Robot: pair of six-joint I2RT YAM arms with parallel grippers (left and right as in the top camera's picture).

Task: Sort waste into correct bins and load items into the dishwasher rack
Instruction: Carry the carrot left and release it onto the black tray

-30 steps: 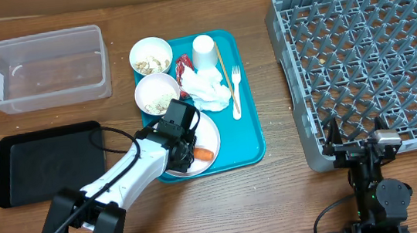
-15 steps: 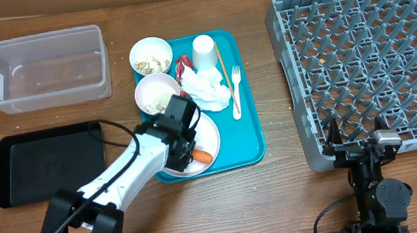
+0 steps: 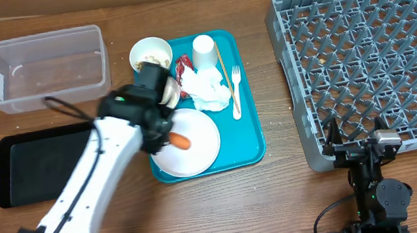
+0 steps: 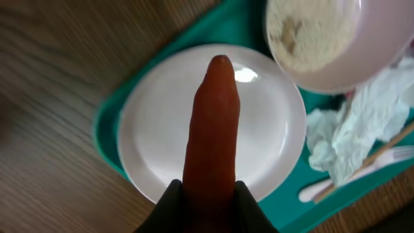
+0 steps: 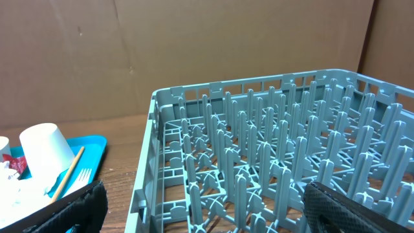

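Wood table, left gripper pinching one carrot, sticking lengthwise straight out past its fingers, over one plate; right gripper spread wide.

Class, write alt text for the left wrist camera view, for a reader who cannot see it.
The left gripper holds a small orange carrot, tip pointing away, over a white plate on a teal tray. A bowl of crumbs, a crumpled napkin and a fork lie to the right.
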